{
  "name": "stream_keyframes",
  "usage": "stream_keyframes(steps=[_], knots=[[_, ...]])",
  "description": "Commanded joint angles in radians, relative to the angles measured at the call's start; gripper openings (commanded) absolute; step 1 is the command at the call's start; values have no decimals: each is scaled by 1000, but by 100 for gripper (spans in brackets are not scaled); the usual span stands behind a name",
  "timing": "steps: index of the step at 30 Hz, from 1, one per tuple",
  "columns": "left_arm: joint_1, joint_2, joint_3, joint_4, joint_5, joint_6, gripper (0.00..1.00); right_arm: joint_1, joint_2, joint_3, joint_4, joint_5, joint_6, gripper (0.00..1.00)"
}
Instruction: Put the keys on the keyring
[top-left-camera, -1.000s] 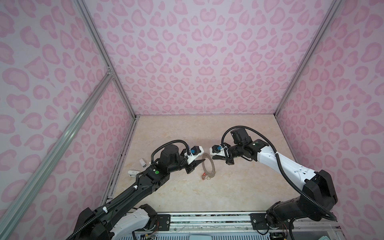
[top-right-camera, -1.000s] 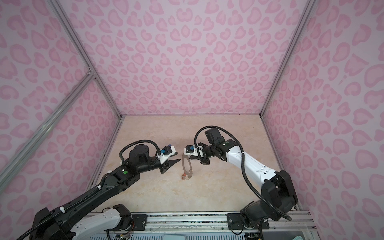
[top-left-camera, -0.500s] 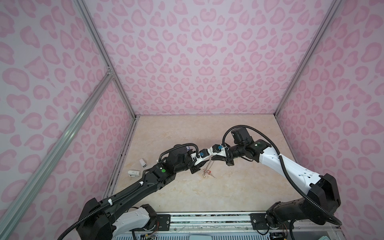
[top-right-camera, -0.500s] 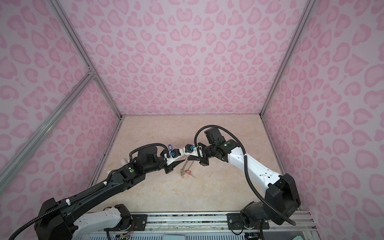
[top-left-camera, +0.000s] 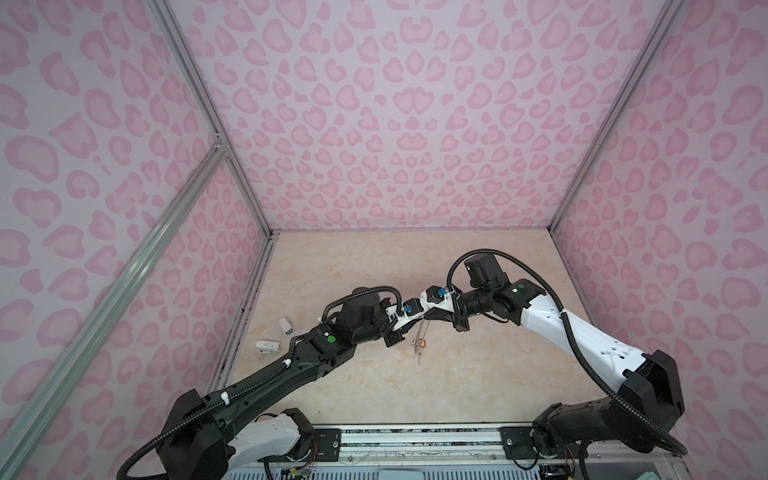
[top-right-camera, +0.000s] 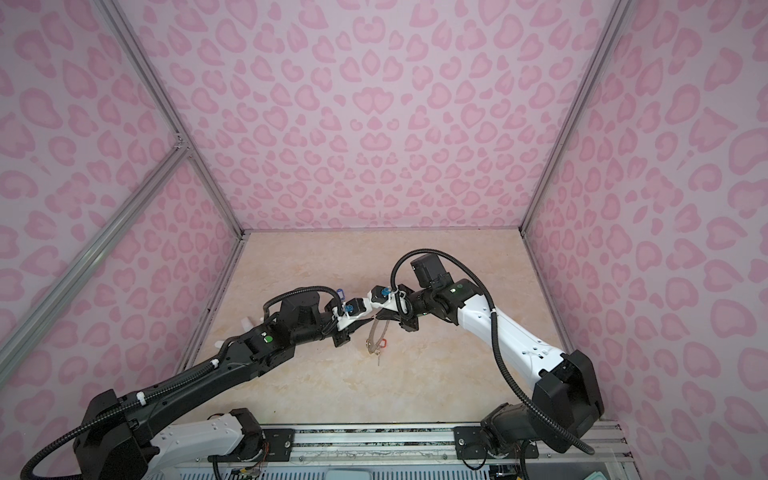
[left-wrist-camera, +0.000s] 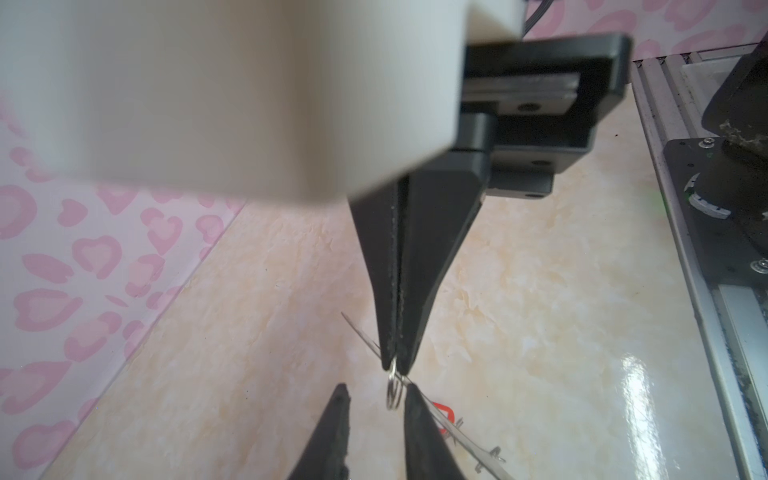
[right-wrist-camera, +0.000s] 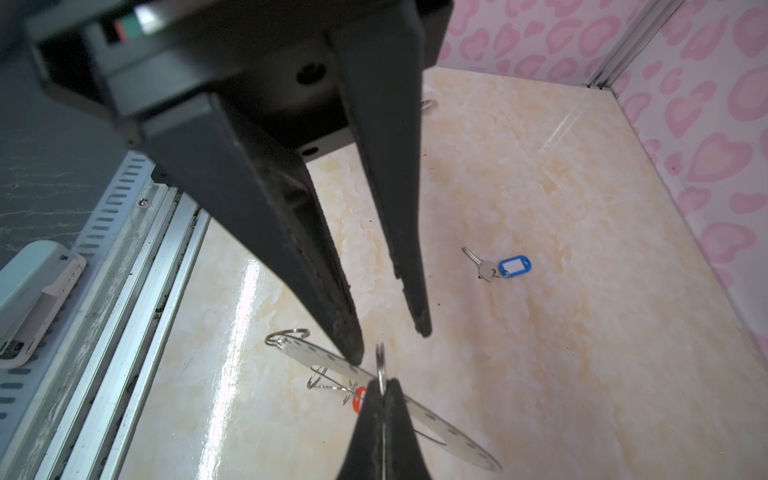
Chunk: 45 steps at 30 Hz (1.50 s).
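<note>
My right gripper (right-wrist-camera: 380, 388) is shut on a small split ring (right-wrist-camera: 380, 360) and holds the keyring (right-wrist-camera: 440, 428) above the table. The keyring is a flat grey disc, seen edge-on in the left wrist view and at a slant in the right. In both top views it hangs tilted (top-left-camera: 420, 337) (top-right-camera: 375, 332). An orange-red tagged key (right-wrist-camera: 358, 400) (top-left-camera: 423, 343) dangles from it. My left gripper (left-wrist-camera: 376, 388) is open, and its fingers (right-wrist-camera: 353, 349) stand on either side of the split ring (left-wrist-camera: 392, 392). One finger is against the keyring's edge. A blue-tagged key (right-wrist-camera: 500, 266) lies on the table behind.
Two small white objects (top-left-camera: 268, 345) (top-left-camera: 286, 325) lie by the left wall. A metal rail (top-left-camera: 415, 436) runs along the table's front edge. Pink patterned walls close in the back and both sides.
My left arm has swung right until its fingertips meet the right gripper's tips at the split ring, and its jaws have narrowed. The right gripper has kept its hold; the keyring has tilted.
</note>
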Motion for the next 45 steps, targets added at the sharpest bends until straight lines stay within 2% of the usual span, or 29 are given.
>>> stream_keyframes(steps=[1,5,9,18,28,36,45], knots=[[-5,17,16,-4,-9,9,22,9,-9,2,27,-43,-4,0],[-8,29,25,0,-6,9,15,9,-6,4,17,-43,-9,0],[-10,36,29,0,7,9,14,7,-13,-3,30,-43,-10,0],[-9,1,-9,-2,-3,39,24,-17,-25,-21,43,-54,-5,0],[-24,39,19,0,-31,62,23,-21,-23,-10,24,-77,-12,0],[-28,57,32,-5,-17,70,18,-22,-30,-11,32,-89,-10,0],[-29,53,19,3,-11,82,20,-34,-35,-12,56,-150,15,0]])
